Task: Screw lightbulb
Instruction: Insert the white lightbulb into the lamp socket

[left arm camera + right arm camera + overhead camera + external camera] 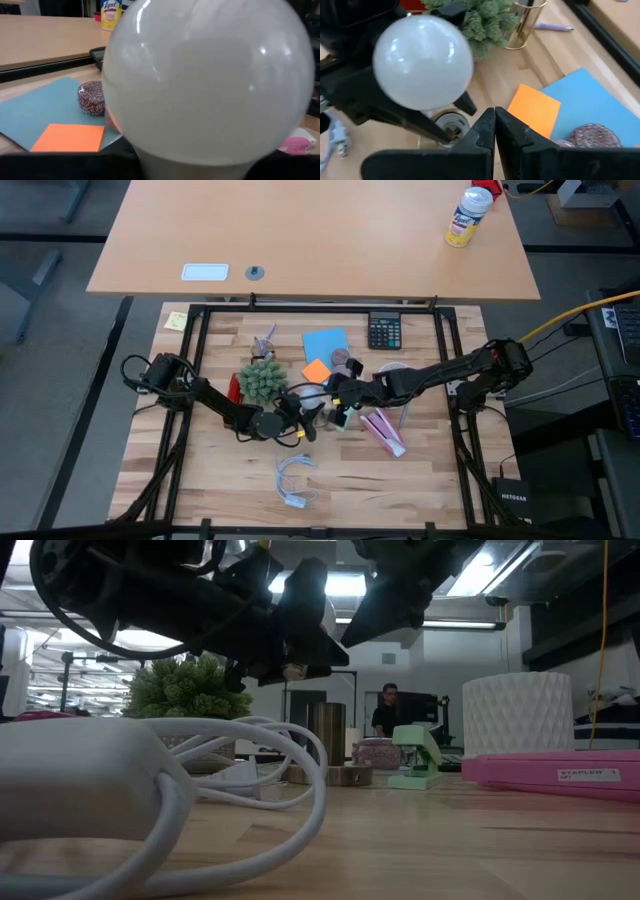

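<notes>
The lightbulb (422,62), a frosted white globe, fills the left wrist view (205,80). My left gripper (290,418), reaching in from the table's left, is shut on it near the table's middle. Just past the bulb's neck lies a grey-rimmed socket (450,123); whether the bulb's base sits in it is hidden. My right gripper (495,127) comes from the right (333,402) and is shut beside the socket, with nothing visible between its fingers. I cannot tell whether it touches the socket. My left gripper pinches the lightbulb at its narrowing neck (190,167), below the globe, one dark finger (462,102) on either side. The fingers come nearly level from the table's left. The globe stands beyond the fingertips, clear of the table; the metal base is hidden.
A green plant (262,378) stands just behind the grippers, beside a gold pen cup (525,22). Blue paper (325,343), an orange note (316,368), a patterned tin (342,358) and a calculator (384,330) lie farther back. A pink stapler (385,430) and a looped white cord (295,480) lie nearer.
</notes>
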Motion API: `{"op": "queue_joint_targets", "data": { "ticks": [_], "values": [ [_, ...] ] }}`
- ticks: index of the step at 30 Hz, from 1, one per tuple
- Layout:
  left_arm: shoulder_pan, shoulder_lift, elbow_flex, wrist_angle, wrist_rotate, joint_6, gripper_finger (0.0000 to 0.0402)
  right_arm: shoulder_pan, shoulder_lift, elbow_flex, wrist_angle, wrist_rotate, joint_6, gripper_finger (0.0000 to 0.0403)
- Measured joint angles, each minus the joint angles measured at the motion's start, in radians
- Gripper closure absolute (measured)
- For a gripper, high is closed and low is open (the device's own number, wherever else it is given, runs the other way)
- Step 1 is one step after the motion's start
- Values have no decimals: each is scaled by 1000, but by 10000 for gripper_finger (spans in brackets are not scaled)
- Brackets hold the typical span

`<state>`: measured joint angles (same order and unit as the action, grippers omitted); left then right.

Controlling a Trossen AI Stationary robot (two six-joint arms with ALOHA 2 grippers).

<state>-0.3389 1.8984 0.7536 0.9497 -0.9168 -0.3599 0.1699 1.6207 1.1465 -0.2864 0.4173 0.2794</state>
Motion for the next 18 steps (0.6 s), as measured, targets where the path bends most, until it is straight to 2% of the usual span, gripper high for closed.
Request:
{"op": "queue_joint_targets", "data": {
  "ticks": [13,18],
  "values": [
    [7,0,0,-27,4,-12,258,0,0,0,95,-33,-16,386],
    [21,0,0,-25,70,-22,258,-1,0,0,151,-93,-43,386]
  ]
}}
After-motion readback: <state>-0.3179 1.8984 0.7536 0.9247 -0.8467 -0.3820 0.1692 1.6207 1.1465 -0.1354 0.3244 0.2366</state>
